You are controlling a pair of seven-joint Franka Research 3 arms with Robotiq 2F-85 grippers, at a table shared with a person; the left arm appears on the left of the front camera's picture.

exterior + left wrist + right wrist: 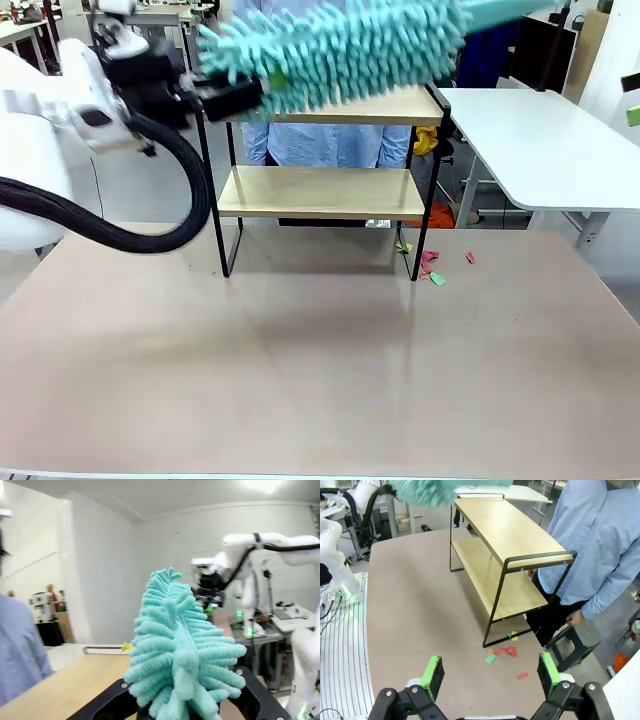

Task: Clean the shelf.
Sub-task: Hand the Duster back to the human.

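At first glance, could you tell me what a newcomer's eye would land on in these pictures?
Most striking is the fluffy turquoise duster, gripped by the left gripper and held in the air above the top board of the shelf. Next come the coloured paper scraps on the table by the shelf's right foot. The right gripper hangs open above the table, and a person in a light blue shirt stands behind the shelf.

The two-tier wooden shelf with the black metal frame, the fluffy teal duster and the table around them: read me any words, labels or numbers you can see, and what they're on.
None can be read.
Two-tier wooden shelf with black metal frame: bare boards.
Fluffy teal duster: no label showing.
Coloured paper scraps on the table: no print visible.
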